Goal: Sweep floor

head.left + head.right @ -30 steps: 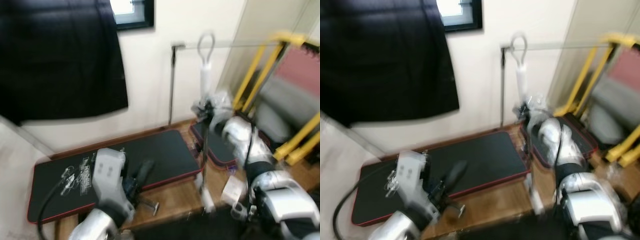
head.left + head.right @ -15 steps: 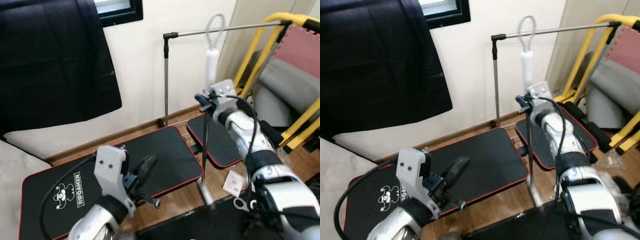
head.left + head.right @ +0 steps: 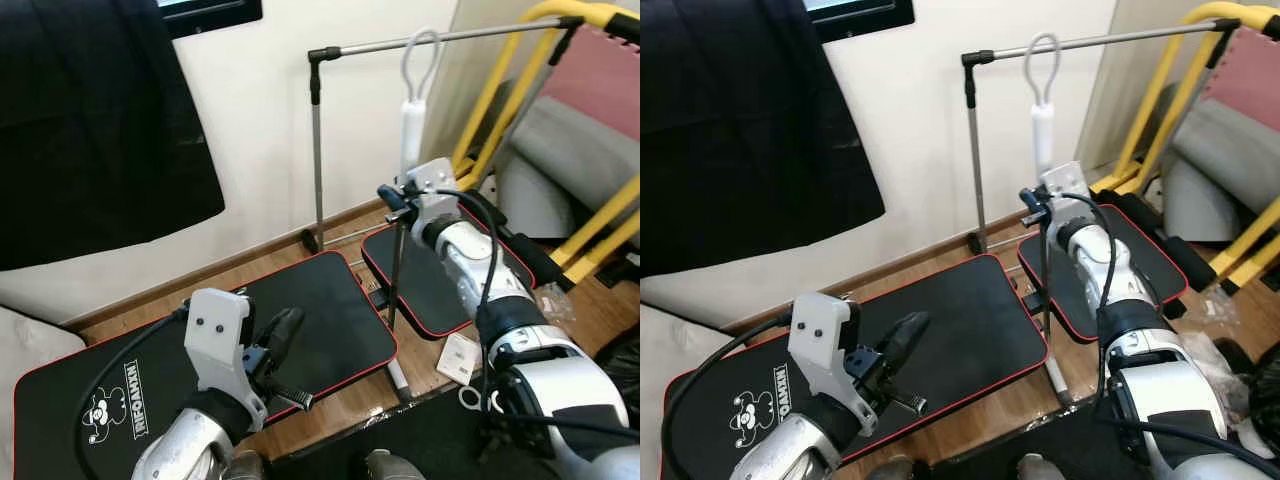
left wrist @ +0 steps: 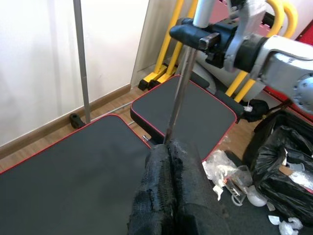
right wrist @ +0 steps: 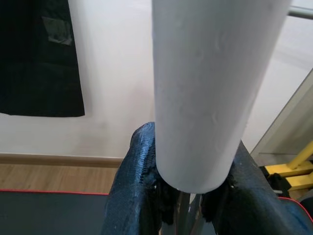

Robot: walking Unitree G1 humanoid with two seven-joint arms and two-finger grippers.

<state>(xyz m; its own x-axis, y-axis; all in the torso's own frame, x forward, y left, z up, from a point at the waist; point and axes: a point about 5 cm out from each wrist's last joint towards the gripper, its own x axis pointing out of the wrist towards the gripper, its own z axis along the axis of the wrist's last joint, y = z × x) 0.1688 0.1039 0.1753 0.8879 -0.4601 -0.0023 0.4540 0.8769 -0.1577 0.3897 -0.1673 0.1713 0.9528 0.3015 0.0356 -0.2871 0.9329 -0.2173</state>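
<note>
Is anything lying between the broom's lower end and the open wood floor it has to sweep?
No. The right hand is shut on the broom, whose lower end sits in the floor gap between two black mats. A white packet lies on the floor beside it.

— What are the arms like?
— Silver, rounded shells with black cables looped along them; the left gripper (image 3: 283, 335) sits behind a pale grey wrist block with two dark screws.
— The fingers?
— Long, black, rough-textured; dark blue on the right gripper (image 5: 183, 196).
</note>
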